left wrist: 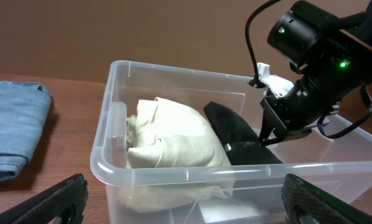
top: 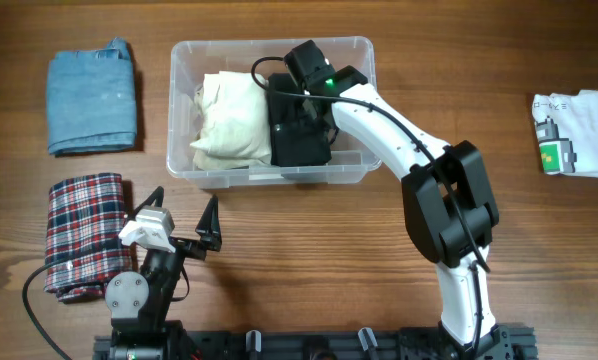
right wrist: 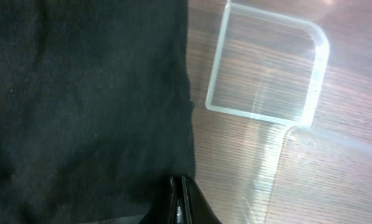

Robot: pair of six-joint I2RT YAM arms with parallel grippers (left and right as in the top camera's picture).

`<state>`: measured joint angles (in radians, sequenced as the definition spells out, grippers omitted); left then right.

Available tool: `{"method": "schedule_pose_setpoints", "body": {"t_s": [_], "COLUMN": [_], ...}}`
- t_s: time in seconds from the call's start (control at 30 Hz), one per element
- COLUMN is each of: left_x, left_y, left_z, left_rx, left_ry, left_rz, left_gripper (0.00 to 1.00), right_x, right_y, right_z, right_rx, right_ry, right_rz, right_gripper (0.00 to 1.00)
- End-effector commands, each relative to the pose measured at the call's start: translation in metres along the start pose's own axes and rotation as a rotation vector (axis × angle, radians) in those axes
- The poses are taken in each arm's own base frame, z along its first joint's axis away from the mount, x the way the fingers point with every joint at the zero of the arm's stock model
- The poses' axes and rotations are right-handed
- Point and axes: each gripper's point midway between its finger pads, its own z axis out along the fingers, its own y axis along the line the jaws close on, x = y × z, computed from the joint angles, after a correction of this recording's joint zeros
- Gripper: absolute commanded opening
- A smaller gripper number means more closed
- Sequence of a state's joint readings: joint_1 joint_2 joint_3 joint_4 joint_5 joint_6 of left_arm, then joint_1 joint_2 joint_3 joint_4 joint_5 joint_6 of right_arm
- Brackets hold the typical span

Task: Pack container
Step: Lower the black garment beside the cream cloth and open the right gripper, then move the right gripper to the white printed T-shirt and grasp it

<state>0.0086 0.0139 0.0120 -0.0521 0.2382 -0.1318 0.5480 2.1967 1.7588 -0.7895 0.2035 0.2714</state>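
One container (top: 269,181) stands on the worktop (top: 309,260) toward its far edge, slightly left of middle. Contents: two cloths, one cream cloth (top: 229,125) at the left end and one black cloth (top: 299,140) beside it (the two touch). The right hand (top: 309,88) is down inside the container, its fingers pressed together at the black cloth's edge; whether fabric is caught between them cannot be told. The left hand (top: 186,200) hovers by the near edge, spread wide and holding nothing. Outside the container lie three folded items: one denim fold (top: 92,95) at the far-left corner, one plaid fold (top: 84,235) toward the near-left corner, and one white shirt (top: 576,132) at the right edge.
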Motion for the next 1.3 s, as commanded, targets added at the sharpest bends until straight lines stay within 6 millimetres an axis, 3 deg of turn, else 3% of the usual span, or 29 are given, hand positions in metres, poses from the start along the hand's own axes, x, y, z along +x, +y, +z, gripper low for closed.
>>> {"method": "schedule_pose_setpoints", "body": {"t_s": [0.0,0.1,0.17,0.3,0.37,0.43,0.5,0.63,0.7,0.83,0.9,1.03,1.27], "left_x": [0.002,0.002,0.002,0.002,0.002,0.002,0.002,0.002,0.002,0.002,0.002,0.002,0.002], "left_y": [0.0,-0.001,0.0,-0.001,-0.001,-0.001,-0.001,-0.001,-0.001,-0.001,-0.001,0.0,-0.001], "left_z": [0.0,0.0,0.0,0.0,0.0,0.0,0.0,0.0,0.0,0.0,0.0,0.0,0.0], "left_rx": [0.008,0.008,0.008,0.008,0.008,0.008,0.008,0.008,0.008,0.008,0.008,0.008,0.008], "left_ry": [0.001,0.001,0.001,0.001,0.002,0.001,0.001,0.001,0.002,0.001,0.001,0.001,0.001], "left_rz": [0.02,0.02,0.02,0.02,0.02,0.019,0.02,0.019,0.019,0.02,0.02,0.02,0.02], "left_gripper": [1.0,1.0,1.0,1.0,1.0,1.0,1.0,1.0,1.0,1.0,1.0,1.0,1.0], "right_x": [-0.044,-0.07,-0.08,-0.079,-0.073,-0.064,-0.045,-0.011,0.023,0.055,0.069,0.089,0.105], "right_y": [-0.021,-0.058,-0.093,-0.184,-0.217,-0.245,-0.28,-0.326,-0.366,-0.407,-0.418,-0.419,-0.424], "right_z": [-0.061,-0.118,-0.151,-0.203,-0.209,-0.205,-0.188,-0.158,-0.133,-0.108,-0.087,-0.05,-0.024], "right_rx": [0.035,0.088,0.177,0.463,0.531,0.577,0.607,0.607,0.623,0.642,0.595,0.498,0.506], "right_ry": [-0.169,-0.305,-0.374,-0.431,-0.396,-0.336,-0.236,-0.094,0.015,0.11,0.151,0.213,0.301], "right_rz": [0.065,0.113,0.117,0.141,0.11,0.079,0.047,0.036,0.088,0.163,0.175,0.185,0.134], "right_gripper": [0.16,0.41,0.68,0.74,0.8,0.86,0.9,0.92,0.94,0.94,0.94,0.95,0.95]}}
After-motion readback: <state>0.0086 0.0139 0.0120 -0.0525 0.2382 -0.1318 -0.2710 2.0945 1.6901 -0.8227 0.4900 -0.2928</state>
